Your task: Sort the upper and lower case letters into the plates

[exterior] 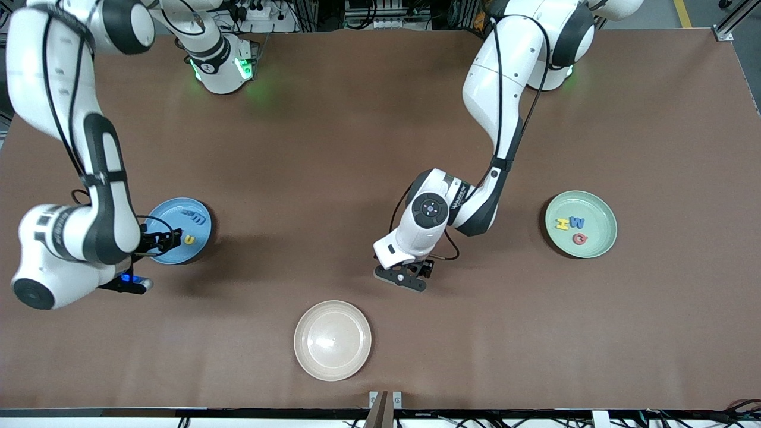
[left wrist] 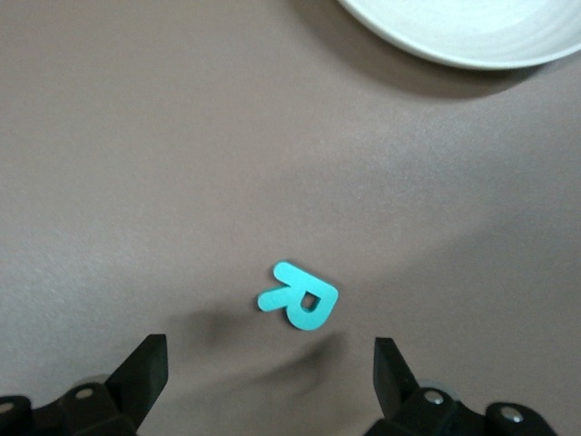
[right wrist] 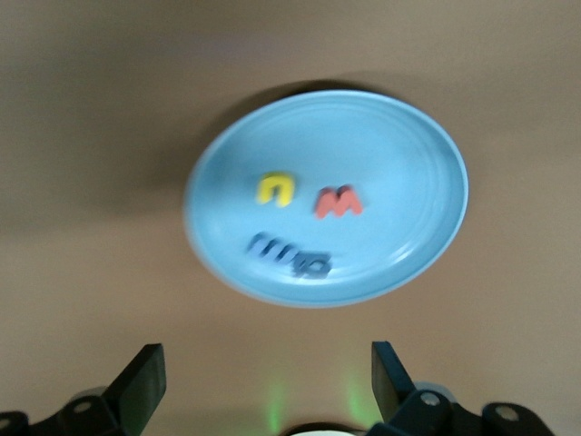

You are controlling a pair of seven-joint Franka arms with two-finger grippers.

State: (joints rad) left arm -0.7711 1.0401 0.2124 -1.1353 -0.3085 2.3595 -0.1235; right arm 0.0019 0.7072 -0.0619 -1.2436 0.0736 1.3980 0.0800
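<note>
A teal letter R (left wrist: 300, 296) lies flat on the brown table, just ahead of my left gripper (left wrist: 270, 363), which hangs open low over it, close to the cream plate. From the front the left gripper (exterior: 408, 277) hides the R. The blue plate (exterior: 172, 214) holds yellow, red and dark blue letters (exterior: 199, 219). My right gripper (exterior: 162, 240) is open and holds nothing, up over that plate's rim. Its wrist view shows the blue plate (right wrist: 390, 154) with yellow (right wrist: 274, 189), red (right wrist: 338, 202) and dark blue (right wrist: 289, 256) letters. The mint green plate (exterior: 594, 208) holds three letters.
A cream-white plate (exterior: 332, 339) with nothing in it sits near the table's front edge, and its rim (left wrist: 472, 36) shows in the left wrist view. The green plate's letters are yellow (exterior: 562, 223), blue (exterior: 577, 222) and red (exterior: 580, 239).
</note>
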